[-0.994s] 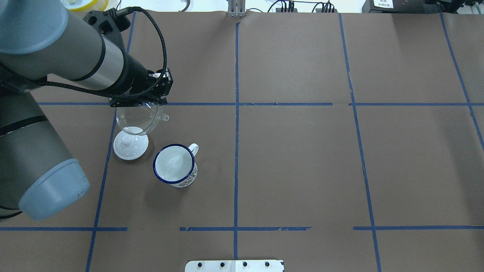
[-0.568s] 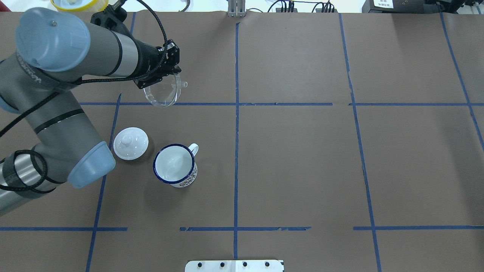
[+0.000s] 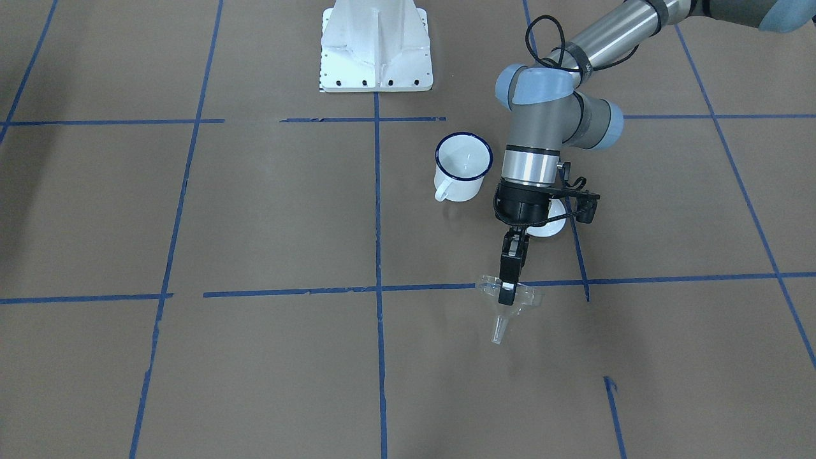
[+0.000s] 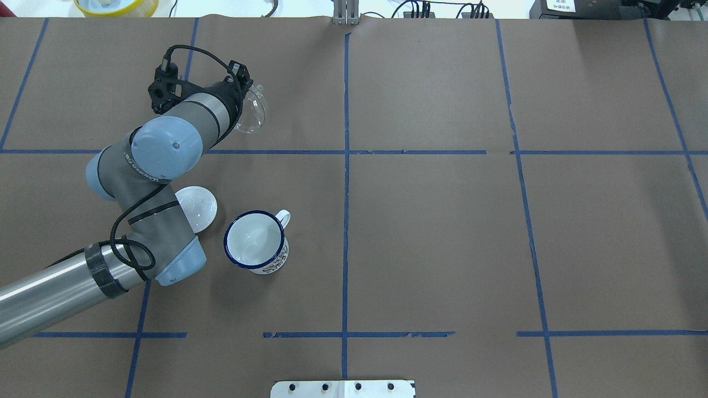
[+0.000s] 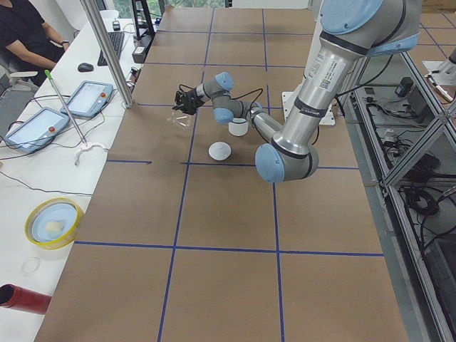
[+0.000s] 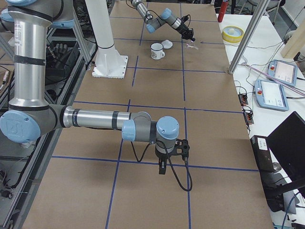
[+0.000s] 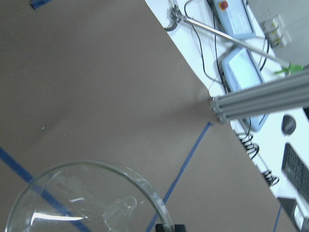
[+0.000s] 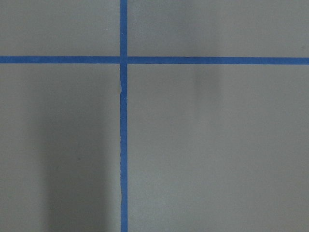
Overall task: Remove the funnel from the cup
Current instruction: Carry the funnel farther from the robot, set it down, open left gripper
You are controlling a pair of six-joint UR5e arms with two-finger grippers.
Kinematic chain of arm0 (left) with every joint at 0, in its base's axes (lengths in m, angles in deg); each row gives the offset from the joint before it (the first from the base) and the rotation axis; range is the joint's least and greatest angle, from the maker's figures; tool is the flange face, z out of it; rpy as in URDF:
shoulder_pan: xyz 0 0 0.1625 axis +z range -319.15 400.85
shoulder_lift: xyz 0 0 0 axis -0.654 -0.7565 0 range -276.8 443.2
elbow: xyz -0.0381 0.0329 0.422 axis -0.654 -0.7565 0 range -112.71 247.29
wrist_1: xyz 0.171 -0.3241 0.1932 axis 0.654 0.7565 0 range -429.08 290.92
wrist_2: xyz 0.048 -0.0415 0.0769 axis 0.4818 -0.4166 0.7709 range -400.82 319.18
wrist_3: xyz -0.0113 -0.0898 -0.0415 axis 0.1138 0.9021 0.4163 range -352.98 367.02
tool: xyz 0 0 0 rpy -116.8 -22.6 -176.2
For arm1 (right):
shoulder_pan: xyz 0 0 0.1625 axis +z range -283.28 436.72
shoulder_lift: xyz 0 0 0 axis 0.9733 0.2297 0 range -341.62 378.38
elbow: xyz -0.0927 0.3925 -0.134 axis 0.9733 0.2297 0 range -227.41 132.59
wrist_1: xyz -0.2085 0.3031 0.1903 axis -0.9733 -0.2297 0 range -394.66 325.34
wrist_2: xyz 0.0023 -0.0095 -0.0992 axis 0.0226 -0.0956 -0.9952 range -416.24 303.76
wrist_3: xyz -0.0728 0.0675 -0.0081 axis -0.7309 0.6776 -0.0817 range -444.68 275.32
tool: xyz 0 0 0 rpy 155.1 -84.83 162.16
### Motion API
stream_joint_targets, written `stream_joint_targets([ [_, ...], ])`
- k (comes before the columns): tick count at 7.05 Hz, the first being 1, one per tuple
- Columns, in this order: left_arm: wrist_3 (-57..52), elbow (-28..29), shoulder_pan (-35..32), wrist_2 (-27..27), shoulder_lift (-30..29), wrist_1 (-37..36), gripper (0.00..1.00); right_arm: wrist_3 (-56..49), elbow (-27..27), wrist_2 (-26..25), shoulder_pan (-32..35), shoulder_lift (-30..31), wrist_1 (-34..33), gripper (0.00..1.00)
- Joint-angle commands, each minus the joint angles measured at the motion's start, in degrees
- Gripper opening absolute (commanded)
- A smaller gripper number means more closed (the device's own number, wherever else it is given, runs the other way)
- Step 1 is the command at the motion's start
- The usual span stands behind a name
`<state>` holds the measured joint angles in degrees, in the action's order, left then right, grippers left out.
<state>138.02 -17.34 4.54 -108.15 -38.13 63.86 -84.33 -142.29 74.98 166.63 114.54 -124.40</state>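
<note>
Overhead, the arm [image 4: 166, 149] half hides the left end effector [image 3: 507, 288] gripping the funnel [image 4: 252, 115].

The table [image 4: 442, 249] is covered in brown paper, marked into large squares by blue tape lines [image 4: 346, 221]. The cup [image 4: 255, 240] stands upright on it, its open mouth up and its handle turned away from the robot. Just beside it, not touching, lies a round white lid [image 4: 202, 207] (only partly in view from overhead). A white mounting plate [image 3: 376, 44] sits at the robot's edge.
</note>
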Motion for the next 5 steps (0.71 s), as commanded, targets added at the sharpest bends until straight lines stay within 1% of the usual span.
stream_joint_targets([
  [1, 8.7, 5.0, 0.5, 6.9, -0.1, 0.3, 0.00, 0.0, 0.0, 0.0, 0.0, 0.0, 0.0, 1.00],
  [2, 8.9, 6.5, 0.5, 8.2, -0.7, 0.4, 0.00, 0.0, 0.0, 0.0, 0.0, 0.0, 0.0, 1.00],
  [4, 11.7, 7.4, 0.6, 8.4, -0.8, 0.2, 0.00, 0.0, 0.0, 0.0, 0.0, 0.0, 0.0, 1.00],
  [5, 11.2, 8.1, 0.6, 8.4, -1.0, 0.0, 0.13, 0.0, 0.0, 0.0, 0.0, 0.0, 0.0, 1.00],
])
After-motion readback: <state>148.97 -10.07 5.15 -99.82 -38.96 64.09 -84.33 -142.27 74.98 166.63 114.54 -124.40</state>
